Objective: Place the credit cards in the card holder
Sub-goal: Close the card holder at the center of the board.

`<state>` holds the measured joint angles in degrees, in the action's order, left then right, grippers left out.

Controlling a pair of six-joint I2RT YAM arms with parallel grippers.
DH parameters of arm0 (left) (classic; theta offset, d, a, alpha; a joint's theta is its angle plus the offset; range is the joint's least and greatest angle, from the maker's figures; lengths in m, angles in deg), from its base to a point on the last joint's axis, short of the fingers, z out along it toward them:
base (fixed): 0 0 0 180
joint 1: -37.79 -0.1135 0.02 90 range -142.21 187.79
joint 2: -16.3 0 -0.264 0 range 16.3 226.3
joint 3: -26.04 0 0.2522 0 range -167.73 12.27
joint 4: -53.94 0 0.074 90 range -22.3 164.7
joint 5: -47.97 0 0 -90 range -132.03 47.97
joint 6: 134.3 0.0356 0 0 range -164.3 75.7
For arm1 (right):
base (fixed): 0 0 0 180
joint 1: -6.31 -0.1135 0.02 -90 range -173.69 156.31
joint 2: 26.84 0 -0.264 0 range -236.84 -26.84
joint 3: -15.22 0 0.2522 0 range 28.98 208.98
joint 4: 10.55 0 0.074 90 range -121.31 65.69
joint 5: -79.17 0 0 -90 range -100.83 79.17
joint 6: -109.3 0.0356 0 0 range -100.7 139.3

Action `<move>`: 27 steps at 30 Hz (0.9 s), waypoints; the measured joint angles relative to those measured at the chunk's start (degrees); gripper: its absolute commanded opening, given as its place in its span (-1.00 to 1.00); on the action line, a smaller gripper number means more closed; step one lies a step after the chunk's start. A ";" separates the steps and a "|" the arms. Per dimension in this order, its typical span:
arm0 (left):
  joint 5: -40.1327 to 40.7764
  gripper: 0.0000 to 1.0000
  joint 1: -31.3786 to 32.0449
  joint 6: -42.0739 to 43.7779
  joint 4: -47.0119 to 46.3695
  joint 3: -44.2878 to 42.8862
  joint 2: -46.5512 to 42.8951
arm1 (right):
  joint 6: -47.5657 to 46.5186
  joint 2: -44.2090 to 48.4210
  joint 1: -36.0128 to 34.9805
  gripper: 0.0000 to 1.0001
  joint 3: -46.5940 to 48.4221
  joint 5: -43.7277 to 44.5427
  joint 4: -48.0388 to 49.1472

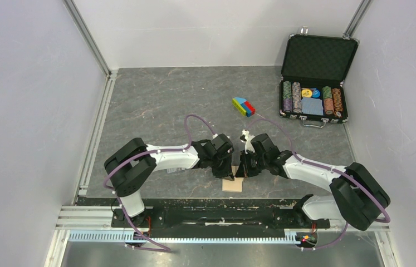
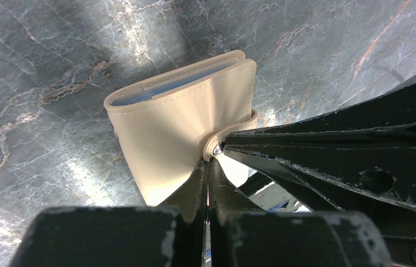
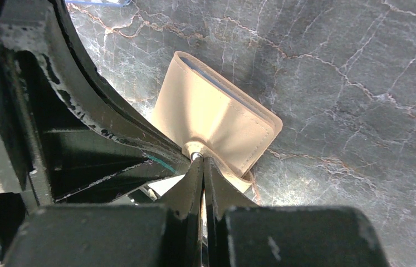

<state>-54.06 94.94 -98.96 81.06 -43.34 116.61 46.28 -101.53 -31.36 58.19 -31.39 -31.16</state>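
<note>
1. The card holder lies near the middle of the near edge of the grey marbled table, right under the 2 wrists. From above, only a tan corner of it shows past the arms.
2. It is folded shut, its tan cover outward. A thin pale-blue line of the inner panels shows along its open edge.
3. A strap wraps round 1 edge of the card holder and ends at the round snap button, where both arms meet.
4. The left gripper has its jaws pressed together, the tips at the cover just below the snap button. I cannot tell whether any leather is pinched between them.
5. The right gripper also has its jaws closed tight, the tips touching the strap at the snap button. Whether it holds the strap or only presses on it I cannot tell.
6. The 2 grippers come in from opposite sides, their tips almost touching each other.
7. At the far right of the table stands an open black case, lid upright. It holds rows of poker chips and a blue card deck.
8. A small block in blue, yellow, green and red lies between the case and the arms, well apart from the card holder.
</note>
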 measured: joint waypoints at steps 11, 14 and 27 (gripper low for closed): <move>-0.17 -0.95 -0.07 0.00 0.66 -0.61 0.57 | -0.24 -0.44 -2.38 -1.00 1.75 4.79 -2.86; -0.31 -0.96 -0.07 0.00 0.63 -0.66 0.70 | -0.24 -0.87 -3.65 -1.00 2.91 6.95 -4.57; -1.62 -0.95 -0.52 -1.31 0.17 -0.59 1.14 | -0.07 -4.20 -7.52 -1.00 7.74 13.79 -11.58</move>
<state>-55.68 94.41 -100.27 81.24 -43.93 117.75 46.22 -105.73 -38.88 65.93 -17.60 -42.74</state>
